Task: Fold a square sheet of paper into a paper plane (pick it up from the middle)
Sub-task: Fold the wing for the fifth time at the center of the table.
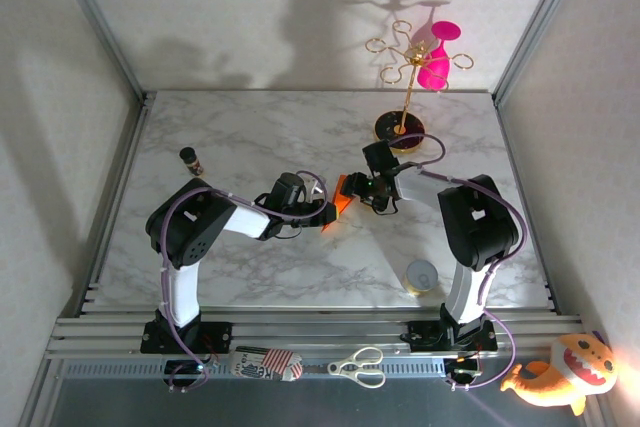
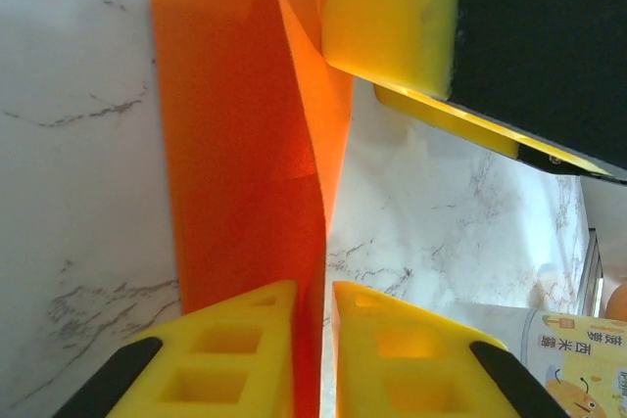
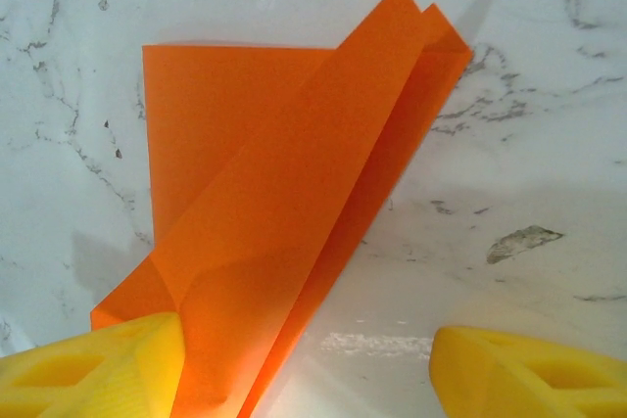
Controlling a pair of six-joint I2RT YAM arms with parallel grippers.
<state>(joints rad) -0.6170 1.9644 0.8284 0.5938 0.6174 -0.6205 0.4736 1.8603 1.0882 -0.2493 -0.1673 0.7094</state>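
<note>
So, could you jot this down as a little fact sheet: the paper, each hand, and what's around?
paper: orange paper, partly folded with long creases, not yet a plane
left hand: fingers nearly closed around the paper's edge
right hand: open, one finger beside the paper
surface: marble table
nearby: gold stand with pink glass, scissors

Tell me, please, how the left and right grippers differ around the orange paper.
On the left gripper the fingers stand nearly together with the orange paper between them; on the right gripper they are spread wide. Both left fingers flank the paper, whereas one right finger sits at its edge and the other over bare marble table. Both have yellow fingers.
</note>
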